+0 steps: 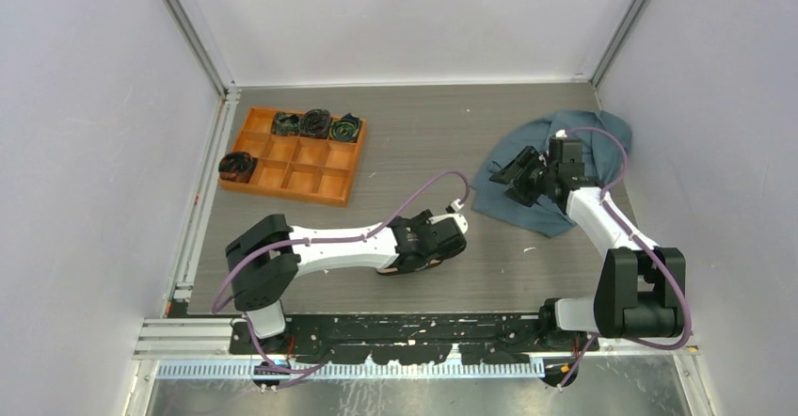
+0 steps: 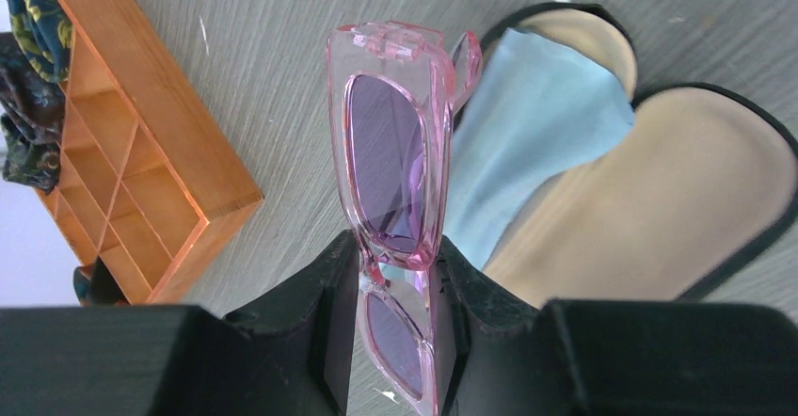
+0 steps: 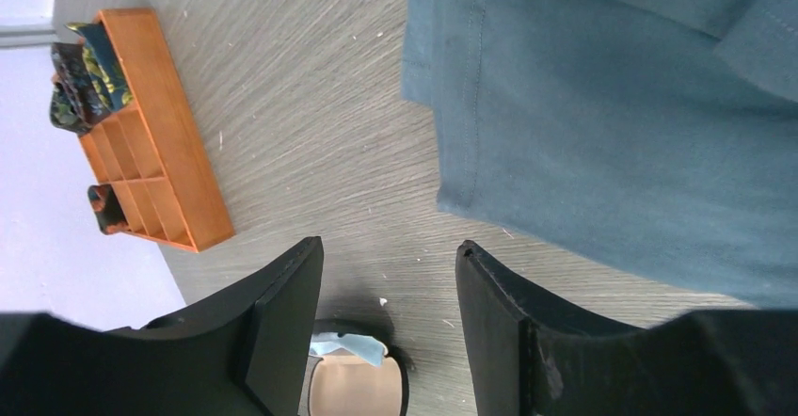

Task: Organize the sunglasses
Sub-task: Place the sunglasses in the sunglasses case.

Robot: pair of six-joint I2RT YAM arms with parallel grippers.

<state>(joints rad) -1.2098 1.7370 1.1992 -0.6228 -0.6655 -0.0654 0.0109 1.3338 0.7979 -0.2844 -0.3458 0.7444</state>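
My left gripper (image 2: 395, 247) is shut on the sunglasses (image 2: 391, 167), a folded pair with a clear pink frame and purple lenses, held on edge between the fingers above the table. Just right of them lies the open black glasses case (image 2: 659, 200) with tan lining, a light-blue cloth (image 2: 532, 134) lying in it. In the top view the left gripper (image 1: 450, 232) sits at the table's middle and hides the sunglasses. My right gripper (image 3: 388, 251) is open and empty; in the top view it (image 1: 508, 173) hovers over a dark teal garment. One end of the case (image 3: 353, 392) shows below it.
An orange wooden divided tray (image 1: 294, 157) stands at the back left, with rolled dark fabrics (image 1: 315, 122) in some compartments; it also shows in the left wrist view (image 2: 179, 143). A dark teal garment (image 1: 527, 138) lies crumpled at the back right. Walls close in three sides.
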